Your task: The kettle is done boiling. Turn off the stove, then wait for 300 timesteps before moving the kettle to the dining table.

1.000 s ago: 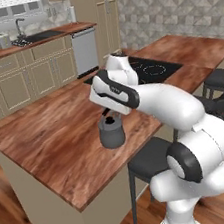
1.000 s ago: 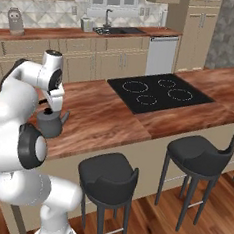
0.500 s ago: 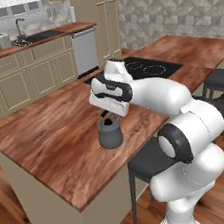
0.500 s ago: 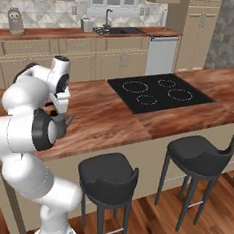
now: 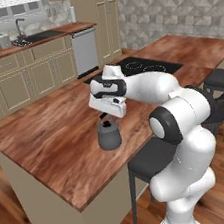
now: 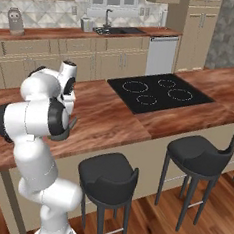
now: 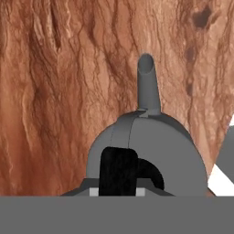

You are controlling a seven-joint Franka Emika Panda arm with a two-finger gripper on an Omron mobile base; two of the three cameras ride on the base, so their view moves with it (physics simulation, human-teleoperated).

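Kettle (image 5: 109,135) resting on the wood-grain counter (image 5: 47,138) as before, arm's elbow swung further out, gripper (image 5: 104,116) closed on the kettle's black handle, stove (image 6: 160,91) well apart

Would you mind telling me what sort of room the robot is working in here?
A home kitchen, rendered in simulation: a black stove set in a wood-topped island, a sink on the back counter, and a kettle on the island.

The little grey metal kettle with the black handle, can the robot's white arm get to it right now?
Probably yes. The small squat grey metal kettle stands on the reddish-brown wood counter right under the arm's hand, whose fingers look shut on its handle.
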